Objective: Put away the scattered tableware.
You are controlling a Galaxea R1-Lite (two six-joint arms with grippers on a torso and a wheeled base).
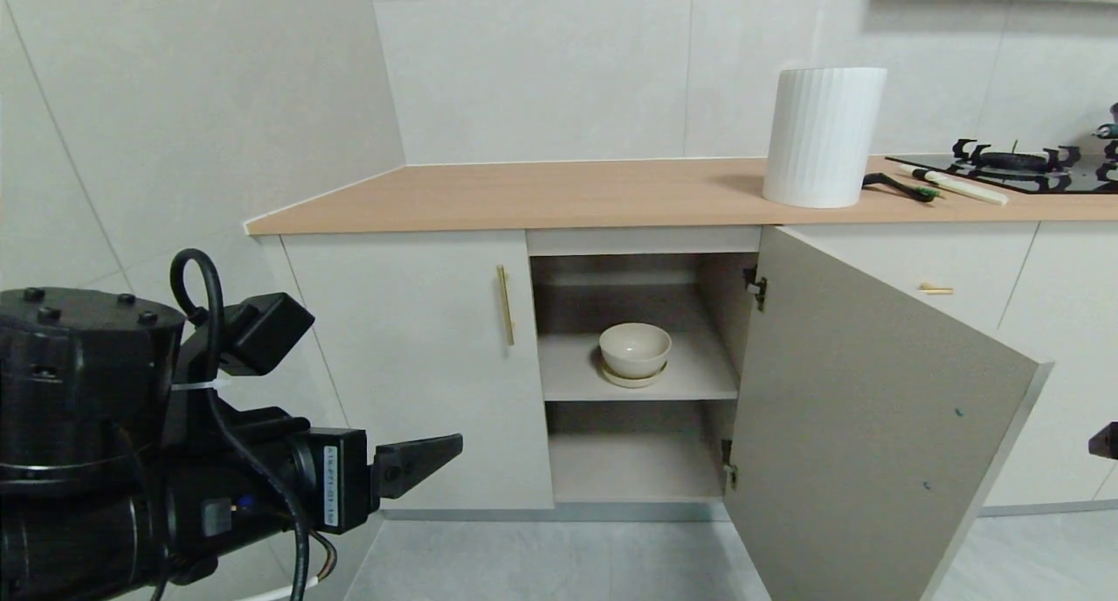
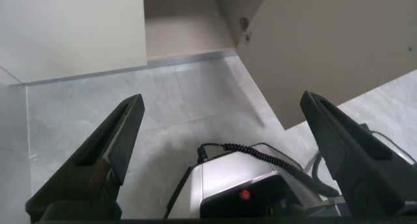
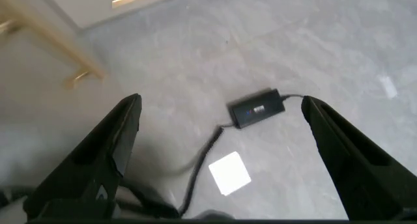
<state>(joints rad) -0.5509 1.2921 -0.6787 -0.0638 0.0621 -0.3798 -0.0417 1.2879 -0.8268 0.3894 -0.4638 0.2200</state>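
Head view: L gripper (image 1: pixel 424 461) is hovering low at the left, in front of the closed cupboard door (image 1: pixel 410 365) w/ its gold handle (image 1: pixel 505 304), well apart from the tableware. Next to it the open door (image 1: pixel 873 426) is swinging out wide to the right. Inside, a cream bowl (image 1: pixel 635 348) is sitting upright on a small plate (image 1: pixel 631 379), about mid-shelf on the upper shelf (image 1: pixel 699 374), nearer its front edge. Above, a tall white ribbed container (image 1: pixel 823 138) is standing by the worktop's (image 1: pixel 568 195) front edge, just left of the hob (image 1: pixel 1013 169). Two long utensils, one black-handled (image 1: pixel 895 186) and one cream (image 1: pixel 961 186), are lying between container and hob.

L wrist view: L gripper (image 2: pixel 221 100) is holding its jaws spread wide w/ nothing between them, pointing down at the grey floor (image 2: pixel 182 100). The open door (image 2: pixel 326 48) is showing beyond it.

R wrist view: R gripper (image 3: pixel 221 100) is also spreading its jaws wide, gripping nothing, over the floor. A black power brick (image 3: pixel 256 108) w/ cable and a white square (image 3: pixel 229 172) are lying on the tiles beneath it.
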